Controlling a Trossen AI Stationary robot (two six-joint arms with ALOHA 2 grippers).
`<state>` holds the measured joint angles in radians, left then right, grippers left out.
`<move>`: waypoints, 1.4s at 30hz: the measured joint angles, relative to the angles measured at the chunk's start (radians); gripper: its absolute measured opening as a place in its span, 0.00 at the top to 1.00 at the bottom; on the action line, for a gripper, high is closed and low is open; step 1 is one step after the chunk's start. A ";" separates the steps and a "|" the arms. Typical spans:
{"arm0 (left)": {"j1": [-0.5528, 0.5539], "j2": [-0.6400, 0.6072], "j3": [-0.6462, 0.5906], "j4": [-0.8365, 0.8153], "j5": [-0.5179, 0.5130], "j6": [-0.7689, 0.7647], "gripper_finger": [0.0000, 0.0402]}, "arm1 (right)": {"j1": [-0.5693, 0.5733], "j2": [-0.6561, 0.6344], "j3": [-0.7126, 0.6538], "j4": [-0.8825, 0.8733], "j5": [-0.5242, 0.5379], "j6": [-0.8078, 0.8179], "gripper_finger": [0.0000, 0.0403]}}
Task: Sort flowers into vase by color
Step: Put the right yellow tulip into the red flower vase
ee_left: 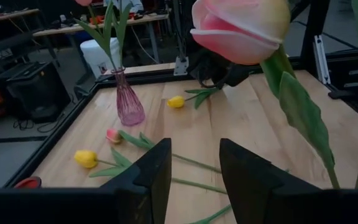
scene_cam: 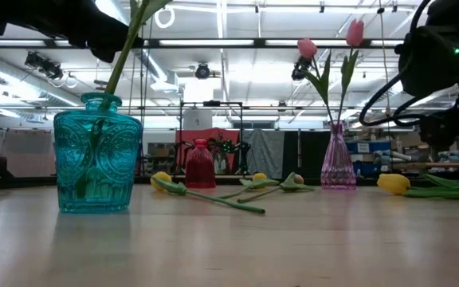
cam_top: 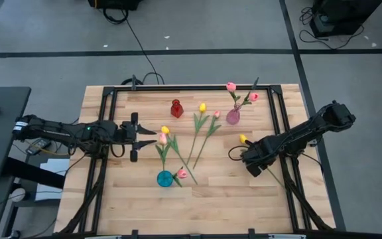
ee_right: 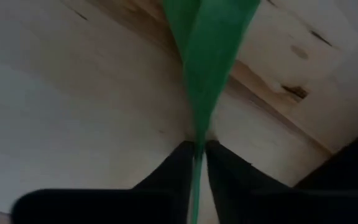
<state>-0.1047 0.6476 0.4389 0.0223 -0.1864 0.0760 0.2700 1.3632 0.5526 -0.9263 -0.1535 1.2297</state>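
The right gripper (ee_right: 197, 163) pinches the green stem (ee_right: 199, 93) of a yellow tulip (cam_top: 243, 139) lying on the wooden table (cam_top: 244, 199). The left gripper (ee_left: 191, 171), fingers apart, holds nothing beside the teal vase (cam_top: 165, 178). Two pink tulips (cam_top: 231, 87) stand in the pink vase (cam_top: 233, 117).

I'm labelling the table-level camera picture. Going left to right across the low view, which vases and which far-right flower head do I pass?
Teal glass vase → small red glass vase → slim pink glass vase holding two pink tulips → yellow tulip head lying on the table.
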 joint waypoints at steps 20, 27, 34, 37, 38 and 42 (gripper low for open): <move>0.000 0.102 0.000 0.070 0.008 -0.014 0.65 | -0.030 0.004 0.249 0.269 0.337 -0.327 0.98; 0.001 0.181 0.000 0.174 0.008 0.000 0.65 | -0.097 0.003 0.315 0.768 0.480 -0.733 0.98; 0.142 0.233 0.000 0.218 0.107 0.049 0.67 | -0.211 0.019 0.316 1.213 0.409 -1.000 0.98; 0.264 0.243 0.000 0.269 0.270 0.045 0.70 | -0.277 0.040 0.317 1.298 0.328 -1.016 0.98; 0.298 0.253 0.001 0.296 0.335 0.038 0.72 | -0.299 0.055 0.318 1.330 0.300 -1.016 0.98; 0.381 0.325 0.001 0.404 0.492 -0.016 0.75 | -0.366 0.146 0.367 1.358 0.216 -1.018 0.98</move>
<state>0.2766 0.9722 0.4397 0.4265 0.3060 0.0595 -0.0957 1.5095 0.9193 0.4317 0.0625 0.2117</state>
